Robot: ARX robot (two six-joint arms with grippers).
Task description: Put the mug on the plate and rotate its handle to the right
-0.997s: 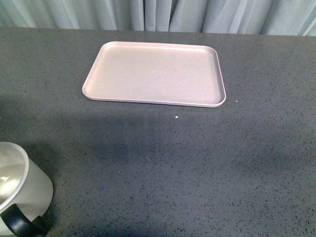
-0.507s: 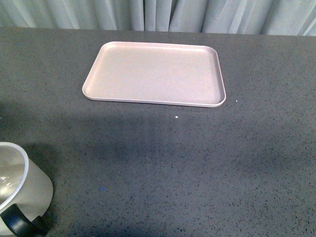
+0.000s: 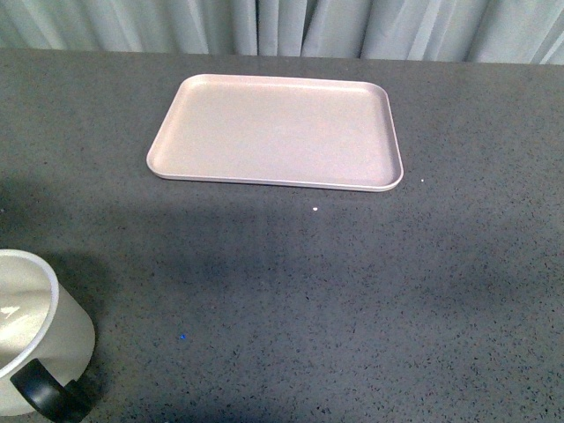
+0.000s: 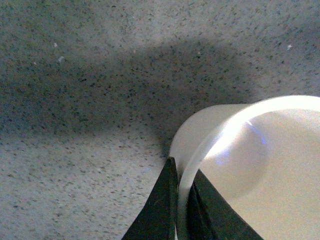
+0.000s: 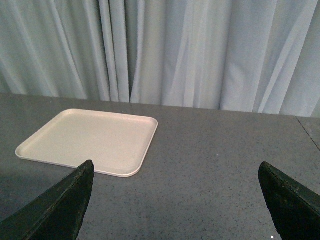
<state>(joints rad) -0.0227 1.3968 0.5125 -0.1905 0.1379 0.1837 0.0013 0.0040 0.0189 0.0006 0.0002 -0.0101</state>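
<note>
The white mug (image 3: 40, 330) sits at the near left corner of the front view, cut off by the picture's edge, its black handle (image 3: 46, 395) facing the near side. In the left wrist view my left gripper (image 4: 182, 172) is shut on the mug (image 4: 250, 170), with one dark finger (image 4: 162, 205) outside the rim and the other inside. The pale pink plate (image 3: 275, 132) lies empty at the far middle of the table, well away from the mug. My right gripper (image 5: 175, 167) is open above the bare table, with the plate (image 5: 90, 137) ahead of it and to one side.
The dark grey speckled tabletop (image 3: 352, 291) stretches between mug and plate. Pale curtains (image 5: 200, 50) hang behind the table's far edge. Neither arm shows in the front view.
The mug has shifted slightly at the near left corner, and its handle now shows a little further right and fuller. The plate has not moved.
</note>
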